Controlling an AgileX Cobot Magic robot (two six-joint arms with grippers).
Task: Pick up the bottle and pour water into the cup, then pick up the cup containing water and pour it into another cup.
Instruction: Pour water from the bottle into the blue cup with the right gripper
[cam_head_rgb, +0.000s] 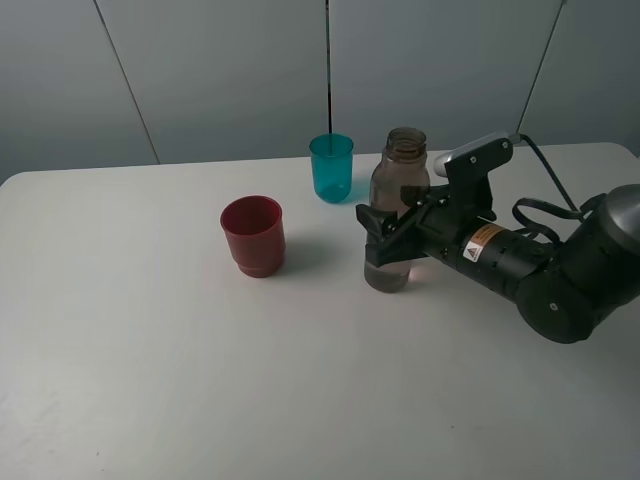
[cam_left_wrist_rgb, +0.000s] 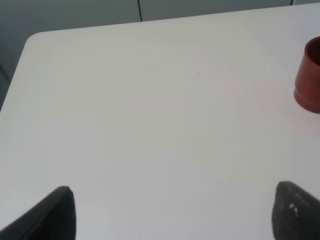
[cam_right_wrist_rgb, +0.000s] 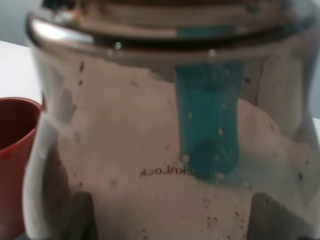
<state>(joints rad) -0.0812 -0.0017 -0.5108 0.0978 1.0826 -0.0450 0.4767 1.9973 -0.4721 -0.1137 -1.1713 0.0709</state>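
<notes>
The smoky grey-brown bottle (cam_head_rgb: 398, 205) stands upright right of the table's middle, uncapped. My right gripper (cam_head_rgb: 385, 235) is shut on its lower body, one finger on each side. In the right wrist view the bottle (cam_right_wrist_rgb: 125, 140) fills the frame. The teal cup (cam_head_rgb: 331, 168) stands behind and left of the bottle and shows through it in the right wrist view (cam_right_wrist_rgb: 210, 130). The red cup (cam_head_rgb: 253, 235) stands left of the bottle; it also shows in the left wrist view (cam_left_wrist_rgb: 310, 75) and the right wrist view (cam_right_wrist_rgb: 15, 150). My left gripper (cam_left_wrist_rgb: 177, 220) is open and empty over bare table.
The white table (cam_head_rgb: 150, 350) runs to a grey wall at the back. My right arm (cam_head_rgb: 540, 265) reaches in from the right edge, with a cable looped above it. My left arm is out of the exterior high view.
</notes>
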